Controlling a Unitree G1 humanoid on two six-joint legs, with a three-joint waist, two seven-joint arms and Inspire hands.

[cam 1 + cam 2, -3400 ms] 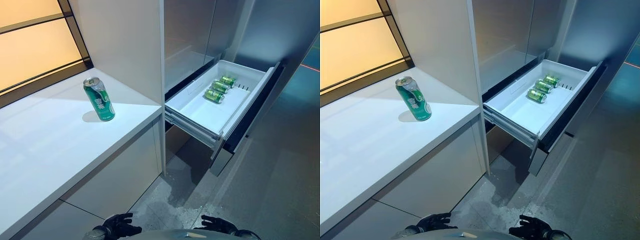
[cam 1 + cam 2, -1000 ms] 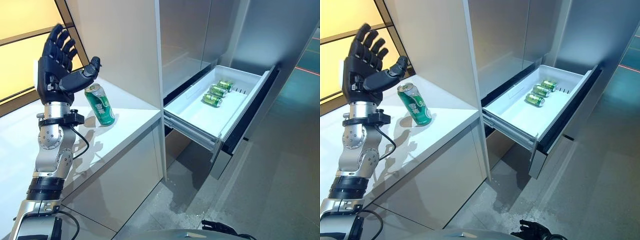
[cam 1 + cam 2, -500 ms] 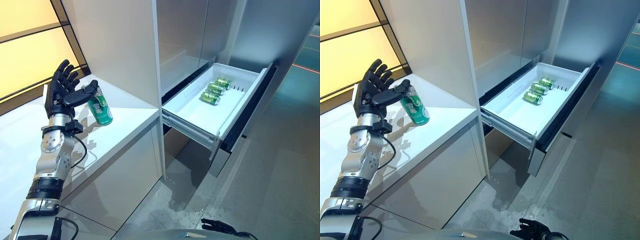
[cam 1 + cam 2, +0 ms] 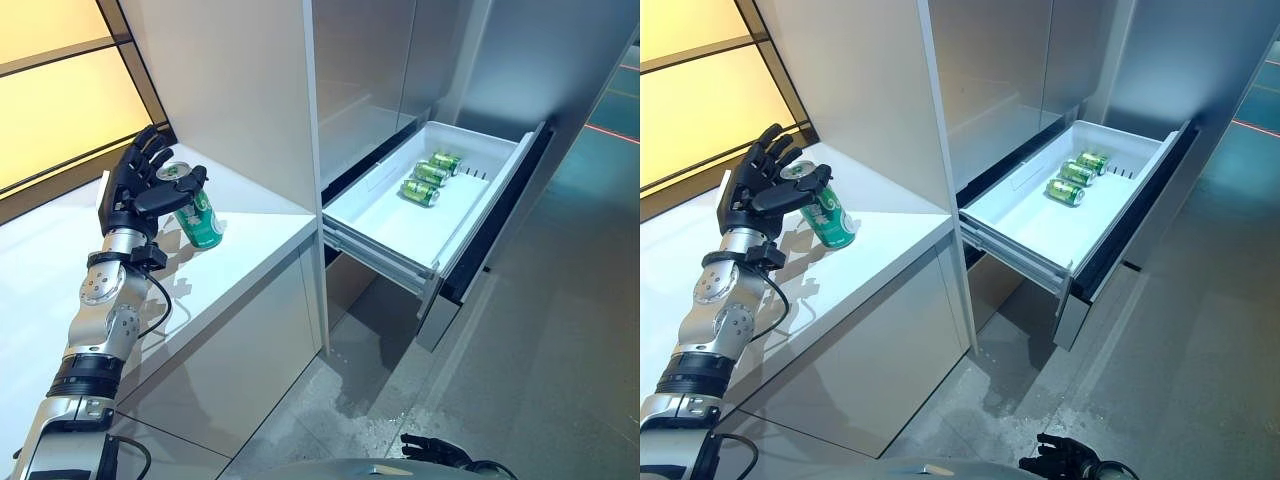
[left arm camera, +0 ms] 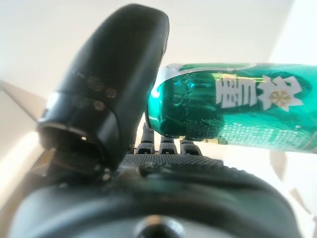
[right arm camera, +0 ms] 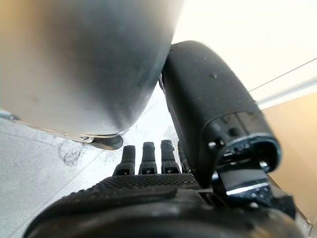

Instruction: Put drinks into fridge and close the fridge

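At the far left, the left hand (image 4: 135, 190) is raised over the white table (image 4: 60, 270), with its dark fingers (image 4: 150, 150) spread and straight and its thumb reaching across the top of the tall green drink can (image 4: 198, 218). The can is seen standing on the table, tilted slightly, just beside the palm; in the left wrist view the green can (image 5: 237, 106) lies between thumb and fingers, but the fingers are not closed round it. Behind the can a tall white cabinet panel (image 4: 230, 90) is seen rising from the table. Further right, the white fridge drawer (image 4: 380, 225) is pulled fully out with its dark front panel (image 4: 490, 240) facing the grey floor (image 4: 560, 380). Three small green cans (image 4: 431, 175) are laid on their sides in a row near the back of the drawer, close together. At the lower right edge, the right hand (image 4: 1060, 462) is held low with its fingers loosely extended and nothing in them.
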